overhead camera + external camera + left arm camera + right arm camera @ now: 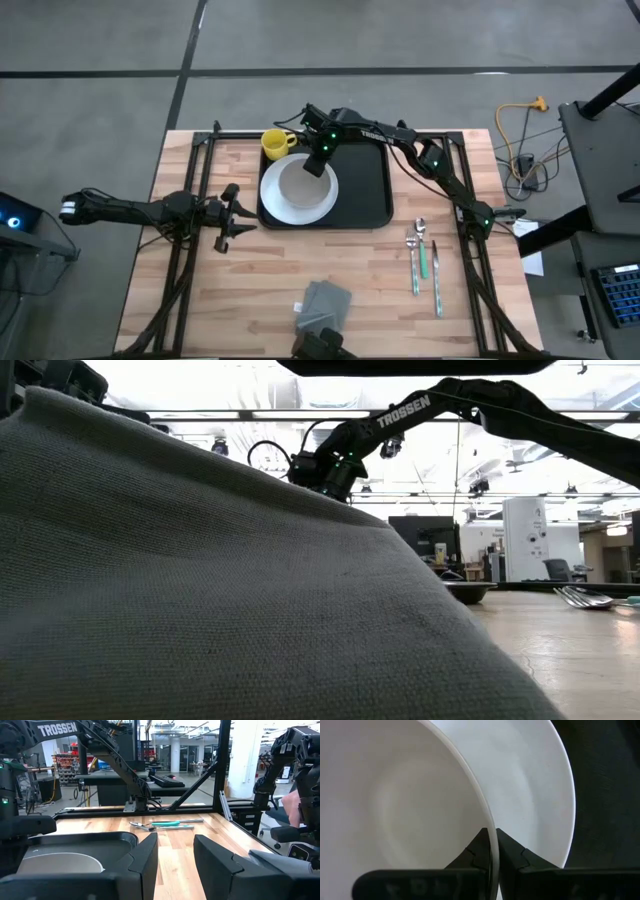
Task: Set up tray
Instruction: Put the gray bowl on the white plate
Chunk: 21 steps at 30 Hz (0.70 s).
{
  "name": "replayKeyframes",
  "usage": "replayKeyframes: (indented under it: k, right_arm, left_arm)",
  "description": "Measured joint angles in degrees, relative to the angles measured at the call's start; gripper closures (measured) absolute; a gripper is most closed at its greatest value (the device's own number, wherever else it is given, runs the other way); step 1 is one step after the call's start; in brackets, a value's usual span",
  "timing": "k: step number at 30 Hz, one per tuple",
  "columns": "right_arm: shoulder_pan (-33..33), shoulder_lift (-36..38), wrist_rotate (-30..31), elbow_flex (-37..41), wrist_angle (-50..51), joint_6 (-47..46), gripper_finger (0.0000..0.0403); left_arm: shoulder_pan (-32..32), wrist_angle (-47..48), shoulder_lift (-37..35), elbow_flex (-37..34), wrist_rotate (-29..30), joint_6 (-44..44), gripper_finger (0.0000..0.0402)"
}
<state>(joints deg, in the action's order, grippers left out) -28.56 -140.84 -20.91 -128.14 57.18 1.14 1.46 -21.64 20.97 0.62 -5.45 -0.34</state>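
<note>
The black tray [370,190] lies at the far middle of the table. On it rests a round white plate [290,210], with a white bowl [300,182] over the plate's middle. My right gripper [318,165] reaches in from the far right and is shut on the bowl. A yellow mug [276,143] stands at the tray's far left corner. At the table's left side my left gripper [235,210] waits level and open, pointing toward the tray, with nothing between its fingers. My right gripper pinches the bowl's rim [489,820] between its two fingers, one finger inside the bowl and one outside. The fingers slant steeply down from the far right. Whether the bowl stands on the plate [535,785] or hangs just above it, I cannot tell.
A fork [418,250], a teal-handled spoon [423,262] and a knife [437,280] lie side by side right of the tray. A grey folded napkin [325,303] lies at the near edge and fills most of the low view. Bare wood shows between napkin and tray.
</note>
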Motion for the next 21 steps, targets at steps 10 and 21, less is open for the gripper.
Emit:
replayKeyframes:
  k: [10, 21]
  right_arm:
    - [0.04, 0.14, -0.09, 0.00, -0.12, 1.01, 0.0359]
    - [0.04, 0.15, -0.07, -1.39, -0.25, 2.55, 0.0285]
  left_arm:
    - [0.00, 0.01, 0.00, 0.00, 0.00, -0.01, 0.0294]
    - [-0.01, 0.01, 0.00, 0.00, 0.00, -0.02, 0.0294]
